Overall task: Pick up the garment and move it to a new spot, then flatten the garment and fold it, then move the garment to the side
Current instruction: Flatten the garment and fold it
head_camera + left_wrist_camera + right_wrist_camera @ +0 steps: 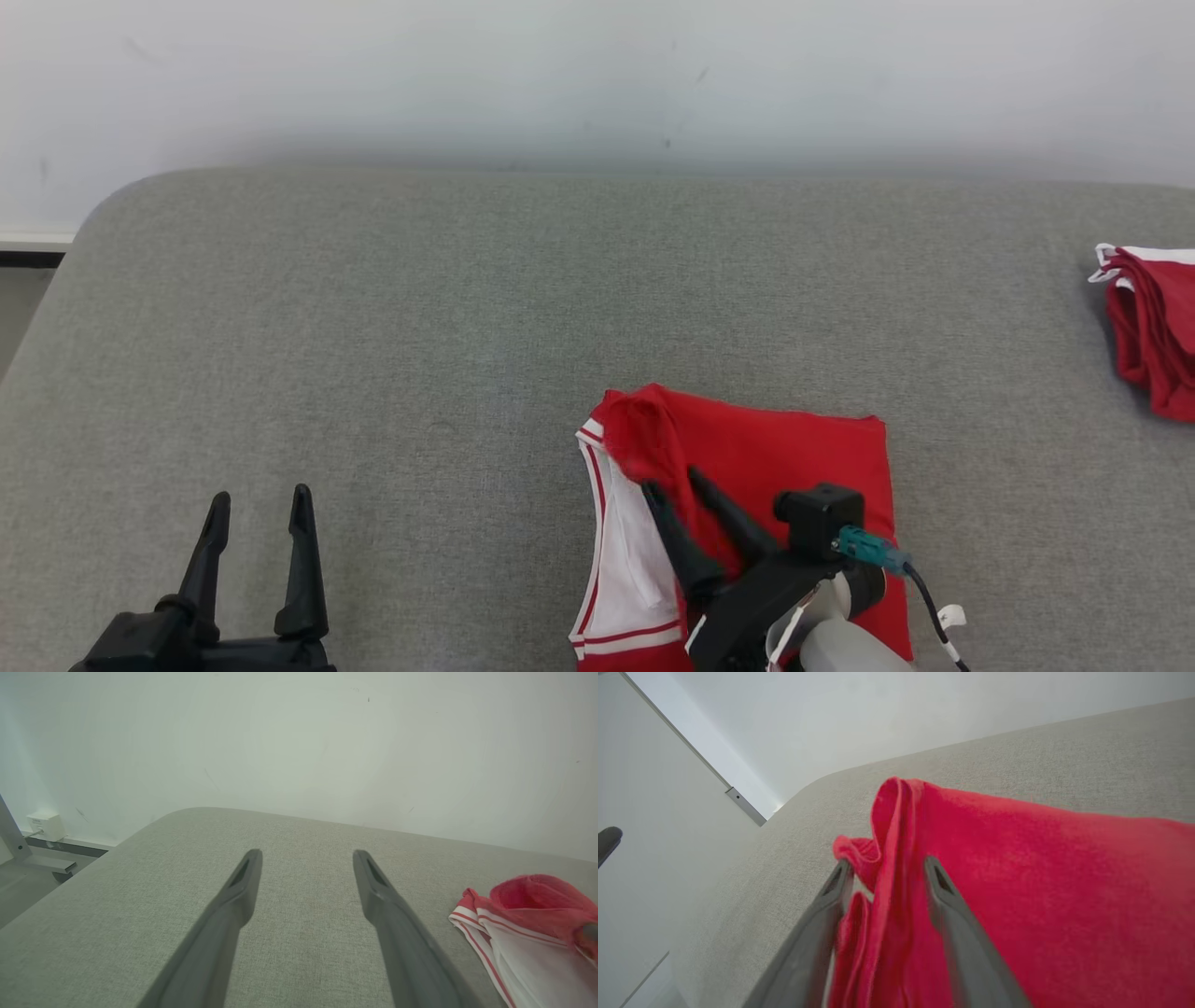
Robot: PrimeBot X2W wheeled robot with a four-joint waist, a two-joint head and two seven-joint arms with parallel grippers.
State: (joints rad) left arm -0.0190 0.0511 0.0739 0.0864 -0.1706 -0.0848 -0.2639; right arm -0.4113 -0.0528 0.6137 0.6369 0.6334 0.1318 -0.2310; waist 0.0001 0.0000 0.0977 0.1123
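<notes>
A red garment [794, 448] with white, red-striped trim lies folded on the grey padded table [373, 327], right of centre near the front edge. My right gripper [674, 483] rests on its left part, fingers apart, with a raised fold of the red cloth [896, 826] standing loosely between them. In the right wrist view the right gripper [888, 865] straddles that ridge. My left gripper [260, 504] hovers open over bare table at the lower left, well clear of the cloth. From the left wrist, the left gripper [307, 856] holds nothing, and the garment [528, 933] lies off to the right.
Another red and white garment [1153, 317] lies bunched at the table's right edge. A white wall [597, 75] runs behind the table. The table's rounded left corner [103, 205] drops off to the floor.
</notes>
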